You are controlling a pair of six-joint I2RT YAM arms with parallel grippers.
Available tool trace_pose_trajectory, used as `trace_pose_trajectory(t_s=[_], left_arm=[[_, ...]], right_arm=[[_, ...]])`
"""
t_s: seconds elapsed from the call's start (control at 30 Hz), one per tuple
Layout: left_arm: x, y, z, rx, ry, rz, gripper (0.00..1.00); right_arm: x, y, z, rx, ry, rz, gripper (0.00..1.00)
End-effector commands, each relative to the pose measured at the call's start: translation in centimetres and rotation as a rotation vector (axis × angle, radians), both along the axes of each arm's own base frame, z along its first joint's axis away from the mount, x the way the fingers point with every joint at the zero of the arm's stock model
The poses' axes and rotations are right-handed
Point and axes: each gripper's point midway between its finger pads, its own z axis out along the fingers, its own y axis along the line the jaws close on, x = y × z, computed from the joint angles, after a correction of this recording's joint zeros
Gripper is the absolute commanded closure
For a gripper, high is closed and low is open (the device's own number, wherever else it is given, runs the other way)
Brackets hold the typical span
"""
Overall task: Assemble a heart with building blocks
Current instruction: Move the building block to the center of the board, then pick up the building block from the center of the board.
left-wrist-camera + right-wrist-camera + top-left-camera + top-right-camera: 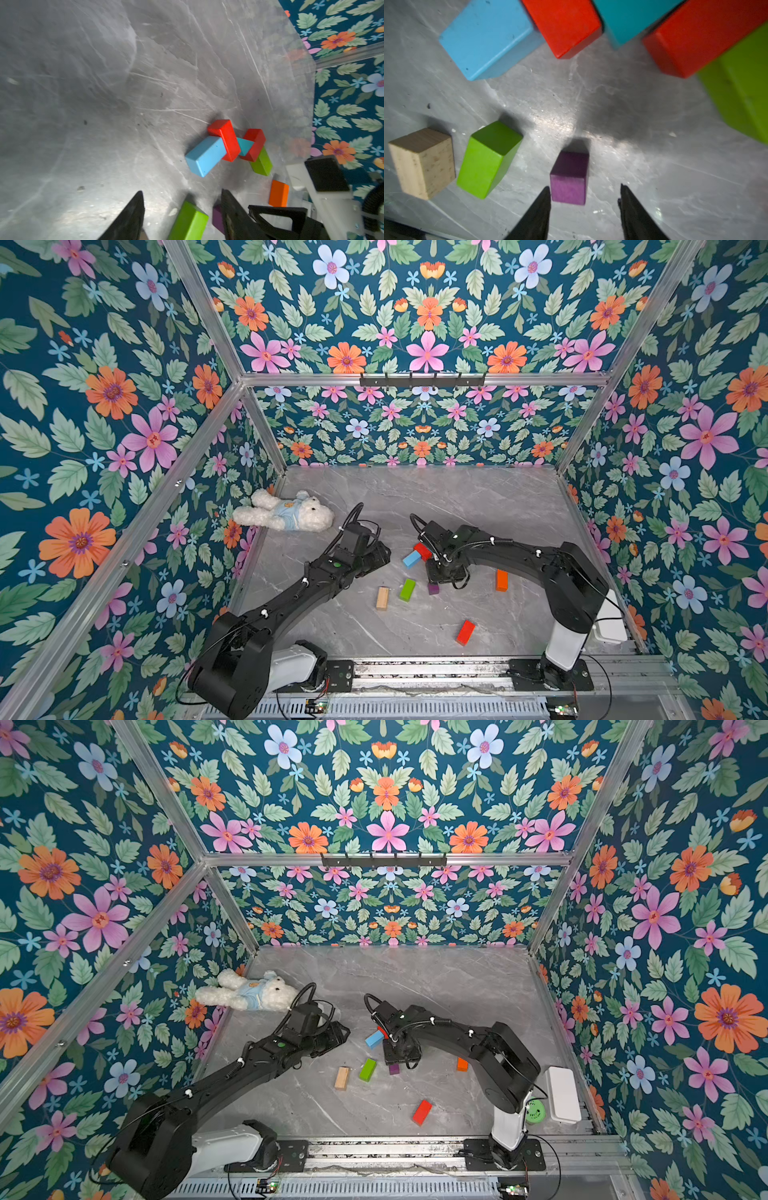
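Heart (234, 145) part-built mid-table (478, 497); both grippers empty, jaws apart.

A touching chain is formed by light blue bar (204, 155), red bar (226, 139), teal triangle (245, 146), second red bar (254, 145) and green bar (261, 164). Right gripper (585, 186) is held low, jaws well parted; purple cube (569, 178) is seen at its tips near one finger, unclamped, contact cannot be told. Left gripper (182, 191) is parted, nothing held. Wood bar (382, 598), second green bar (407, 589), orange bar (501, 580) and third red bar (466, 632) are scattered apart.
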Motion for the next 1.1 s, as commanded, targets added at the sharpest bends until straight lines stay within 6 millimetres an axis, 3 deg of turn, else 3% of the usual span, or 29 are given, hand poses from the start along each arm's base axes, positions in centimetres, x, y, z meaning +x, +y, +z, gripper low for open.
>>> trace_pose_trajectory(t_s=[0.0,0.1,0.3,0.43,0.57,0.67,0.87,1.07], left_arm=[[-0.3,0.8,-0.5,0.046,0.013,-0.011,0.4],[-0.2,0.8,-0.5,0.044,0.015,-0.02,0.41],[0.0,1.1,-0.6,0.061,0.003,-0.023,0.41],[0.0,1.2,-0.9,0.064,0.008,-0.02,0.41],[0.0,1.6,-1.1,0.07,0.014,0.001,0.41],[0.1,2.4,-1.6,0.082,0.037,0.038,0.41],[0.1,4.5,-2.3,0.09,0.067,0.106,0.41],[0.2,5.0,-2.0,0.089,0.061,0.099,0.41]], right_arm=[[0.2,0.6,-1.6,0.002,0.016,-0.003,0.57],[-0.4,0.5,-2.0,-0.021,0.033,0.003,0.61],[-4.0,-0.2,-1.9,-0.075,0.065,0.037,0.67],[-5.9,-0.2,-0.3,-0.091,0.049,0.071,0.68],[-4.7,0.2,1.9,-0.099,-0.007,0.067,0.48],[-3.5,2.6,2.6,-0.06,-0.013,0.066,0.38],[-1.3,6.0,1.6,-0.112,-0.025,0.017,0.29],[-1.1,6.5,-0.1,-0.151,0.005,-0.003,0.26]])
